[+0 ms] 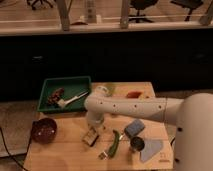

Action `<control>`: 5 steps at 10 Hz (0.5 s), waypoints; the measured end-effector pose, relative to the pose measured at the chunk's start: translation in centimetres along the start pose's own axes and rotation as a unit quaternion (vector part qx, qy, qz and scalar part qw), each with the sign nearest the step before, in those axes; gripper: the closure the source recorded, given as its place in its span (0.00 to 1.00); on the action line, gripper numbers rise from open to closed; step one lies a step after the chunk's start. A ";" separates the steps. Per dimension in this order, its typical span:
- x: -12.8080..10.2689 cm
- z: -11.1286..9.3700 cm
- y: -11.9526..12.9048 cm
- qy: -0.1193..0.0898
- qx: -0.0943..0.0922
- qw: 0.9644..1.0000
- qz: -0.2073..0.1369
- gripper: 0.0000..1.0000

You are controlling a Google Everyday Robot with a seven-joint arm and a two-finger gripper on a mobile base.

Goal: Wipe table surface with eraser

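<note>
The light tan table surface [65, 155] fills the lower part of the camera view. The eraser [90, 137], a small cream block with a darker face, lies on the table left of centre. My white arm reaches in from the right and bends down over it. My gripper [93, 126] points down right on top of the eraser, shut on it and pressing it to the wood. The fingertips are mostly hidden by the wrist.
A green tray [47, 85] with small items sits at the back left. A dark red bowl [44, 130] is at the left edge. A green pod [116, 142], blue-grey pad [134, 127], metal cup [137, 146] and grey cloth [152, 150] lie right of the eraser. A red item [133, 94] is at the back.
</note>
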 end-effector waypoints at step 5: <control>-4.8 1.3 -5.4 -0.025 0.026 0.998 -0.052 1.00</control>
